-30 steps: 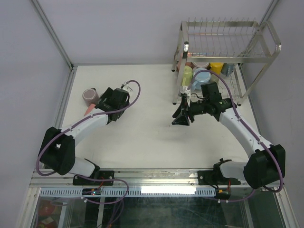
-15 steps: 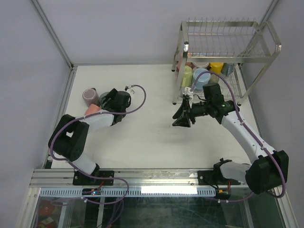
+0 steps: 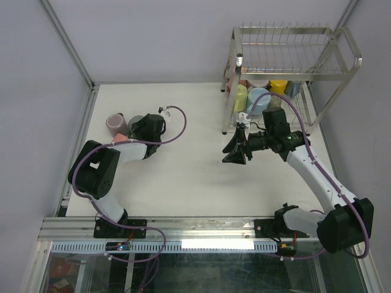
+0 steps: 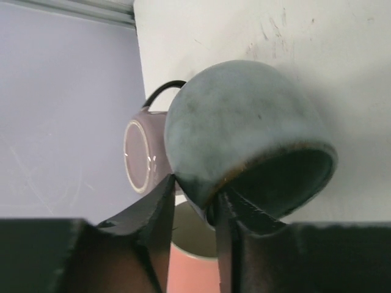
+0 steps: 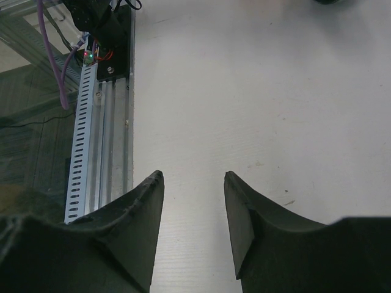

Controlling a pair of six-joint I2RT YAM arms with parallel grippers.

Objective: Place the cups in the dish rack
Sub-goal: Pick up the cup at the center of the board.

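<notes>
Leftward sit three cups [image 3: 115,124], one grey-blue cup [image 4: 244,122] pinched by left jaws.

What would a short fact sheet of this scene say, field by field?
Setting: white table, chrome dish rack at the far right
Left fingers: closed on the rim of a grey-blue cup
Right fingers: open, empty, over bare table
Loose cups nearby: mauve cup, salmon pink cup
Rack, lower shelf: light blue cup, yellow cup, pale green cup, others partly hidden
Rack, upper shelf: no cups visible
</notes>
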